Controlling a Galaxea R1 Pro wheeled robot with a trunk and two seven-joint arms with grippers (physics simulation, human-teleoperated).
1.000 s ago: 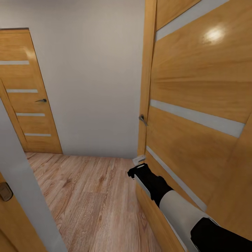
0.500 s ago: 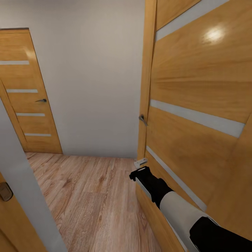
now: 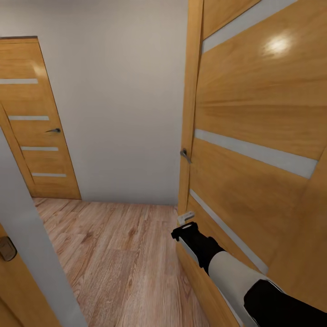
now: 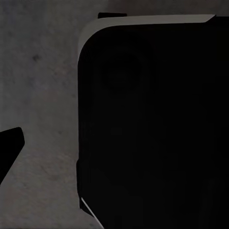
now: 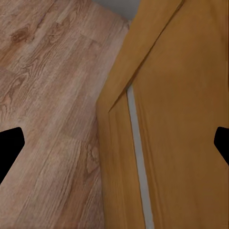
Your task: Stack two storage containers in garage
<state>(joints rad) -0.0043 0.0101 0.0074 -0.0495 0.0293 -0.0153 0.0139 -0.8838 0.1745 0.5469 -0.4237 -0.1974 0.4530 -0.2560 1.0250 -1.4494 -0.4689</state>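
A honey-wood door (image 3: 254,136) with frosted strips stands ajar at the right of the head view, its lever handle (image 3: 185,155) at the far edge. The right arm (image 3: 213,259) reaches along the door's lower part, its black wrist close against the wood. From the right wrist camera the door (image 5: 176,119) and one pale strip show beside a light wood-plank floor (image 5: 43,109); the right gripper's (image 5: 114,143) two dark fingertips sit at opposite edges of that picture, spread wide with nothing between them. The left wrist camera looks at a large black rounded body (image 4: 152,129) over a rough dark grey floor (image 4: 38,95); one dark fingertip (image 4: 9,148) shows, and I cannot tell how far the left gripper is spread. Across the plank floor (image 3: 113,254), a second door (image 3: 32,122) is closed in the white-grey wall (image 3: 122,100).
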